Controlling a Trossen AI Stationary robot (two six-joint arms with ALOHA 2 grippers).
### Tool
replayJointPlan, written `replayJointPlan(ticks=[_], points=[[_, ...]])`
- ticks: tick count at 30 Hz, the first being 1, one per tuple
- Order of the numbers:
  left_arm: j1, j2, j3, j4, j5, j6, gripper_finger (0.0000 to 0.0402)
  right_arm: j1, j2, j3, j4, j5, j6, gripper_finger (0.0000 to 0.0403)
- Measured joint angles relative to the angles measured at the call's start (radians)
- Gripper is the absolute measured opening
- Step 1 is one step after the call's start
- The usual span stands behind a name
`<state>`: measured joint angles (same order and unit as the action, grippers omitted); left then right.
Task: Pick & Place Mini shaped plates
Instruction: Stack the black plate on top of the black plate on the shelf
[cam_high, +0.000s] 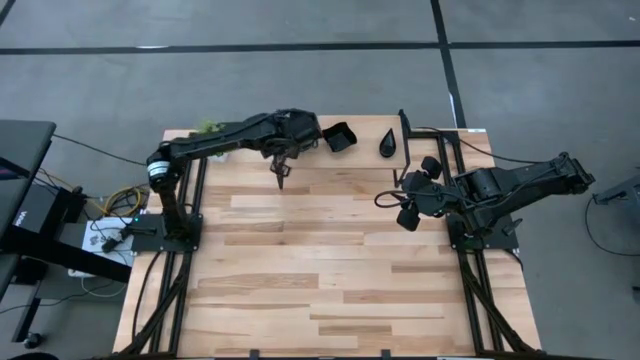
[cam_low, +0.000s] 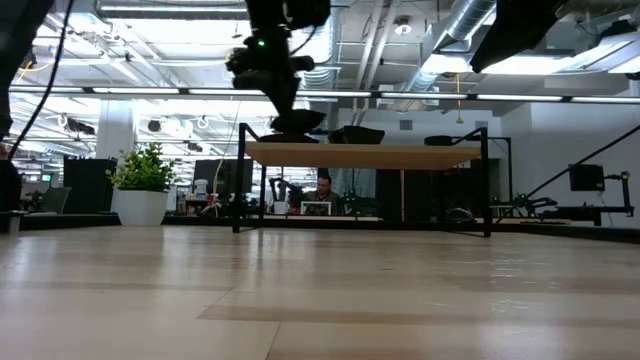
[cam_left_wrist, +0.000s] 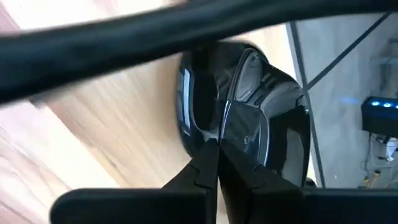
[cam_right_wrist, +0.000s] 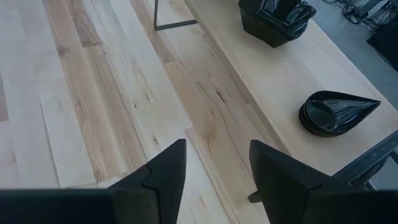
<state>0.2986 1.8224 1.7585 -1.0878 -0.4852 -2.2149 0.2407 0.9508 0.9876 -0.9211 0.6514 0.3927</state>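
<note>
Right wrist view shows stacked glossy black teardrop plates (cam_right_wrist: 336, 113), slick, stiff, best pinched at the rim, right gripper (cam_right_wrist: 217, 165) part open and empty, left gripper (cam_left_wrist: 217, 163) closed.

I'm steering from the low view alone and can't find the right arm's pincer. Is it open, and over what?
Observer: The right pincer is open, hovering over bare wood beside the raised shelf.
Operator: Any plates near it?
Observer: A teardrop stack sits on that shelf, untouched.
Operator: And the left one?
Observer: The left pincer is shut, tips near a glossy black dish; grip unclear.
</note>
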Motion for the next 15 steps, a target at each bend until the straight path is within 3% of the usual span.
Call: replayJointPlan(ticks=[6, 10, 15], points=[[0.003, 0.047, 0.076, -0.020, -0.038, 0.004, 0.0010, 0.000, 0.000, 0.000, 0.000, 0.000, 0.000, 0.0173], [0.005, 0.049, 0.081, -0.116, -0.045, -0.029, 0.0010, 0.000, 0.000, 0.000, 0.000, 0.000, 0.000, 0.0171], [0.001, 0.051, 0.081, -0.116, -0.041, -0.074, 0.0010, 0.000, 0.000, 0.000, 0.000, 0.000, 0.000, 0.0173]])
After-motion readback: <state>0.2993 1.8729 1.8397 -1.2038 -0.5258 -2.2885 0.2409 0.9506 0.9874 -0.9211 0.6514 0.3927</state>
